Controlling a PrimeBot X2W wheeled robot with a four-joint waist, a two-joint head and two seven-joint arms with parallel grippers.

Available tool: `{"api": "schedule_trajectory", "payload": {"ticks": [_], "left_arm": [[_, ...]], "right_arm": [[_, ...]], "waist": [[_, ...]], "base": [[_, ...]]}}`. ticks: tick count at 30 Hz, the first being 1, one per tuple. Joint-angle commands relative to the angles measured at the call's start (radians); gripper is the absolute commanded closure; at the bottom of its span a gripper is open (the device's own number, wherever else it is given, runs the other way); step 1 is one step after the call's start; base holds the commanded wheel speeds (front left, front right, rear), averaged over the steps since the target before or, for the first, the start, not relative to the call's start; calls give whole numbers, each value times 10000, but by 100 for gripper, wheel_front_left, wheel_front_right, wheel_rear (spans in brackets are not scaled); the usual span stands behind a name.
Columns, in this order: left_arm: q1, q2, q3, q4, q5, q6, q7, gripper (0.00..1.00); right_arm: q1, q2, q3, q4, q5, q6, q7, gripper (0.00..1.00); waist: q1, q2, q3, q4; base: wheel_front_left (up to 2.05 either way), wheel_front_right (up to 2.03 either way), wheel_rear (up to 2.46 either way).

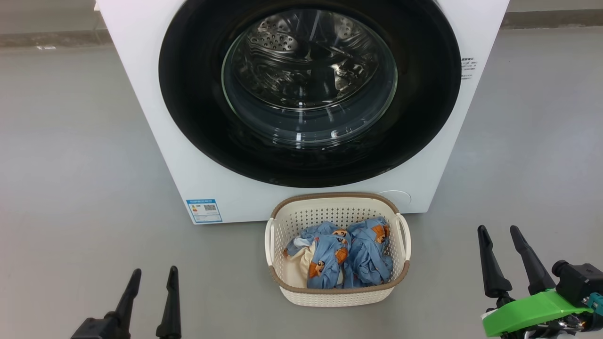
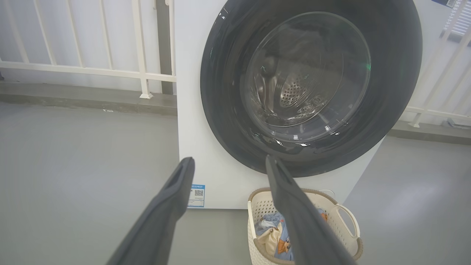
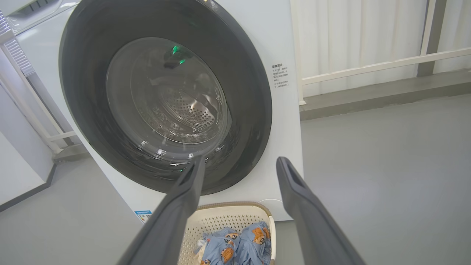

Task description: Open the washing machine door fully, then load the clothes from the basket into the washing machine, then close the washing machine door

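door: washing machine door (image 1: 188,94) is shut flat on the front of the washing machine (image 1: 136,84). The drum behind the glass looks empty, so step one is not yet done.
basket: the basket (image 1: 287,207) sits on the floor (image 1: 70,188), just in front of the machine and centred under the door. It was probably put there so each load is a short lift up into the drum.
clothes: the clothes (image 1: 351,256) are bunched inside the basket, blue printed cloth with a cream piece at the left. None are in the drum.
sticker: blue label (image 1: 204,210), low left on the machine front.
left claw: the left claw (image 1: 155,273) is near left, well above the floor, fingers pointing at the machine. It is spread wide, with nothing held and nothing touched.
right claw: the right claw (image 1: 498,230) is near right, also spread wide, empty and clear of everything.
why this pose: the claws flank the basket, well apart from the door. It reads as a ready stance before the first reach.
next: probably one claw goes to the door rim. No handle or hinge side can be made out.
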Motion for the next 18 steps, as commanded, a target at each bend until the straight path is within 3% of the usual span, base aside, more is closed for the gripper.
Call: {"api": "schedule_trajectory", "payload": {"ticks": [1,10,18], "left_arm": [[-503,181,357,-169,59,6,-103,0],[-519,116,497,-105,324,6,-103,0],[-564,61,512,-126,364,6,-103,0]], "right_arm": [[-77,-118,165,-262,-122,58,-124,0],[-88,-98,165,-283,-151,58,-124,0],[-128,-57,159,-309,-159,58,-124,0]], "waist": [[0,0,-7,-12],[0,0,1,-62],[0,0,60,-115]], "base": [[0,0,0],[26,26,-53],[93,93,-185]]}}
